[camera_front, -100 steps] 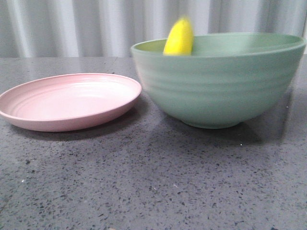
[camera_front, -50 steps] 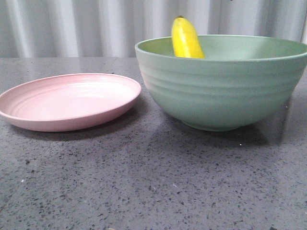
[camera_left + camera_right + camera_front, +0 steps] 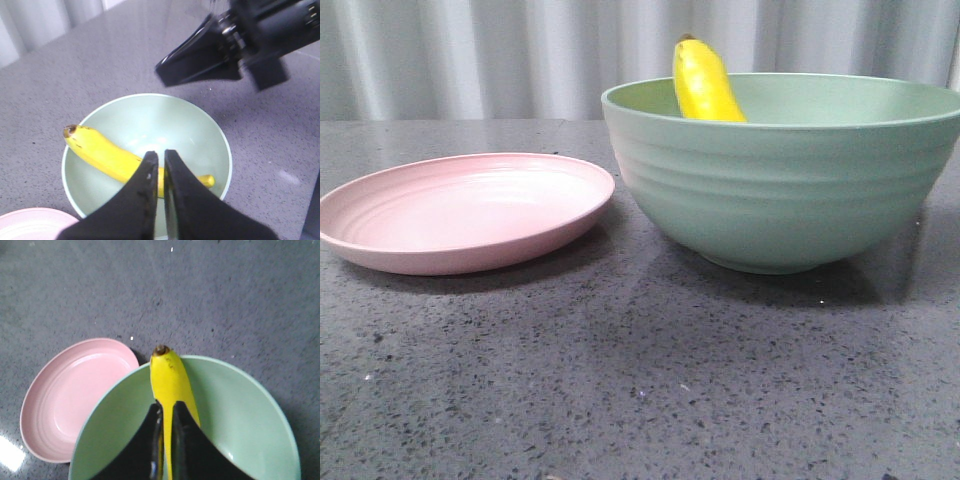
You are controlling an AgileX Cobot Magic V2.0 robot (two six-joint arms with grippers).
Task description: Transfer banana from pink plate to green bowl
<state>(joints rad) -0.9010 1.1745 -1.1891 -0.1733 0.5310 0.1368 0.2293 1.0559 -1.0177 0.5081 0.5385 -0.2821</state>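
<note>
The yellow banana lies inside the green bowl, leaning on the far left wall with its dark tip above the rim. The pink plate sits empty just left of the bowl. My left gripper hangs above the bowl and banana, shut and empty. My right gripper is also shut and empty, high over the banana and bowl. It shows in the left wrist view as a black wedge well above the bowl. Neither gripper shows in the front view.
The plate nearly touches the bowl's left side. Both stand on a dark speckled counter with a pale ribbed wall behind.
The banana was blurred and moving at the bowl's rim a second ago and now rests still against the wall. The bowl has shifted slightly right.
</note>
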